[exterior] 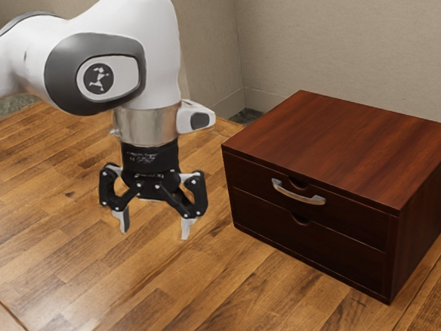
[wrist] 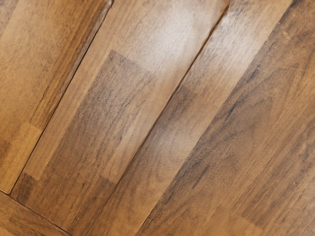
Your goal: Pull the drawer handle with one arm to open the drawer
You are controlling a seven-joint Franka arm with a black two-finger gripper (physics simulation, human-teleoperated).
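Note:
A dark red-brown wooden cabinet (exterior: pixel 340 189) with two drawers stands on the wooden table at the exterior view's right. The upper drawer (exterior: pixel 309 198) carries a curved silver handle (exterior: pixel 297 193); its front sits flush with the cabinet. The lower drawer (exterior: pixel 306 236) shows just a small notch. My gripper (exterior: pixel 154 227) hangs pointing down over the table, to the left of the cabinet and well apart from the handle. Its fingers stand spread wide with nothing between them. In the wrist view there are wooden planks (wrist: pixel 157 118) under my hand.
The plank table (exterior: pixel 84 270) stretches around the cabinet, with its front edge at the lower left. Beige walls (exterior: pixel 350 46) rise behind the cabinet. My white arm (exterior: pixel 92 58) comes in from the upper left.

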